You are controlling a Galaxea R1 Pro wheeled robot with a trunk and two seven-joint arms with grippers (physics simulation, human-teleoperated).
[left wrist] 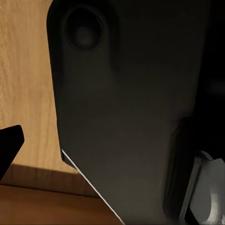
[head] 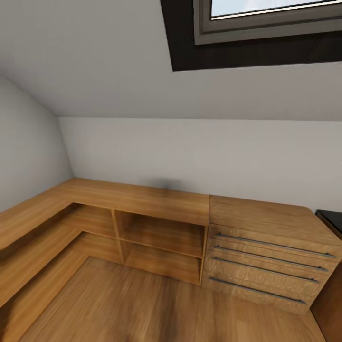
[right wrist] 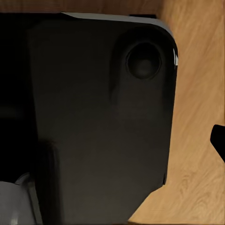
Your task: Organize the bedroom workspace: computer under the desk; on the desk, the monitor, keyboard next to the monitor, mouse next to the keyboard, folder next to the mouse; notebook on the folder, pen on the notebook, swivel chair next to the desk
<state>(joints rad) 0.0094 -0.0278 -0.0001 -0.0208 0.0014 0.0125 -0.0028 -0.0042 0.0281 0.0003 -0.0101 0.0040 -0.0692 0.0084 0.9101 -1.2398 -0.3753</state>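
1. Left of the light-wood chest [head: 270, 247], open wooden shelving [head: 159, 237] wraps the corner under the sloped ceiling.
2. The chest has long bar handles; a skylight [head: 266, 19] sits above it.
3. Just right of the chest, a black corner of the desk [head: 331, 219] shows.
4. Wrist views show the robot's dark base [left wrist: 131, 117] over wooden floor [right wrist: 197, 117]; how wide either gripper stands I cannot tell.
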